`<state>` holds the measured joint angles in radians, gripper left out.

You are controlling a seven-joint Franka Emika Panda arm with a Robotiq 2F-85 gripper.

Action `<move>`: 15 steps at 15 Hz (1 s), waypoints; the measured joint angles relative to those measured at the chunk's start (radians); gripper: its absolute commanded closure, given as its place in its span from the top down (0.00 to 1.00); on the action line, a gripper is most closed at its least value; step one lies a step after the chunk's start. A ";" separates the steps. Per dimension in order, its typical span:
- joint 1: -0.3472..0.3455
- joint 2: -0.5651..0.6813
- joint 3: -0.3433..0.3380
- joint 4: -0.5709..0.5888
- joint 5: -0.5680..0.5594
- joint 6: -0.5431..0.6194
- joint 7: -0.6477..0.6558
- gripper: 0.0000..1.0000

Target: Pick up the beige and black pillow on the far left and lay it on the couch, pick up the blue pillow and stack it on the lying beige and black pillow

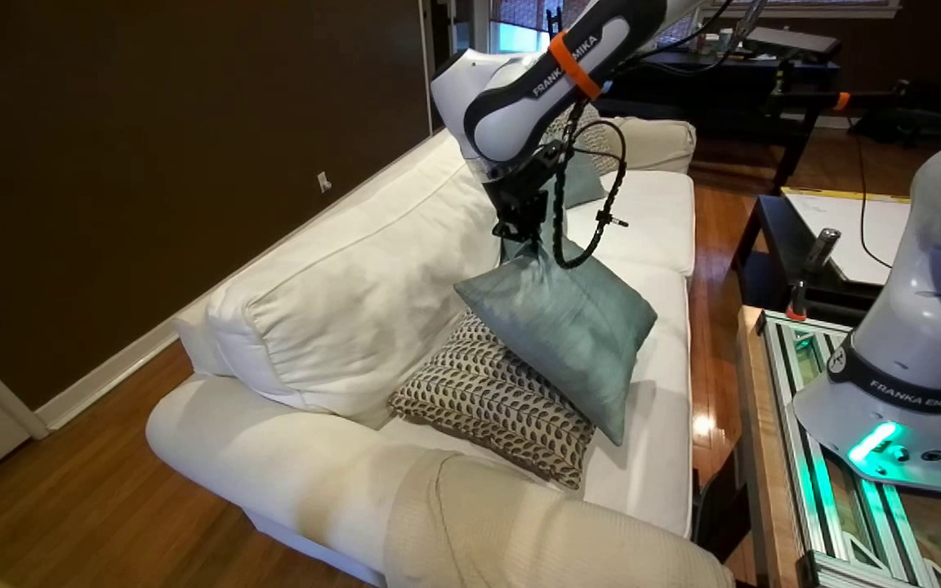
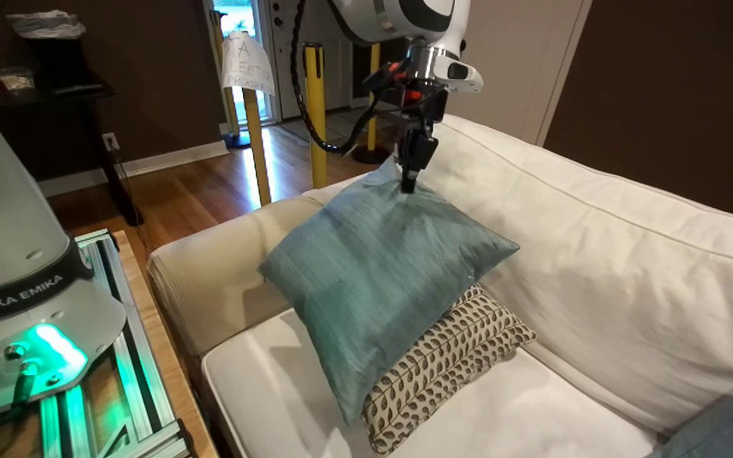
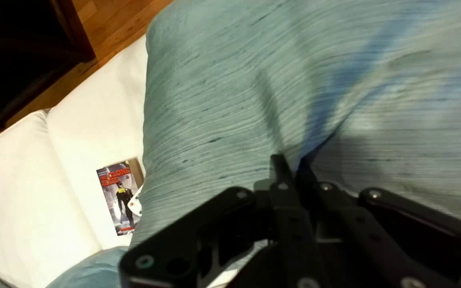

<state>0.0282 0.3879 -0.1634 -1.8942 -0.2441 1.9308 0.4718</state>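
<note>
The beige and black pillow (image 1: 479,392), printed with small leaf shapes, lies flat on the white couch (image 1: 650,220) close to its near arm. Over it hangs the plain teal blue pillow (image 2: 366,267), tilted, with one corner up and the opposite corner low toward the seat front. My gripper (image 3: 292,162) is shut on the blue pillow's upper part, and creases run out from the fingertips in the wrist view. In both exterior views the blue pillow covers part of the beige and black pillow (image 2: 452,346). Whether the two touch I cannot tell.
Another teal pillow (image 1: 582,181) and a lattice-patterned pillow (image 1: 595,139) rest at the couch's far end. A comic-style box or book (image 3: 119,196) lies on the seat. The couch backrest (image 2: 595,254) rises beside the pillows; a dark table (image 3: 26,52) stands off the seat front.
</note>
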 measured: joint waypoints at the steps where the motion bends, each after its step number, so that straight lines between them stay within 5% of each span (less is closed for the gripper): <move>1: -0.002 0.017 0.000 0.010 0.000 0.017 0.006 0.02; 13: 0.003 0.212 -0.001 0.194 -0.001 0.128 0.034 0.02; 15: 0.003 0.235 -0.002 0.222 -0.001 0.128 0.034 0.32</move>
<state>0.0316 0.6225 -0.1655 -1.6724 -0.2446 2.0591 0.5054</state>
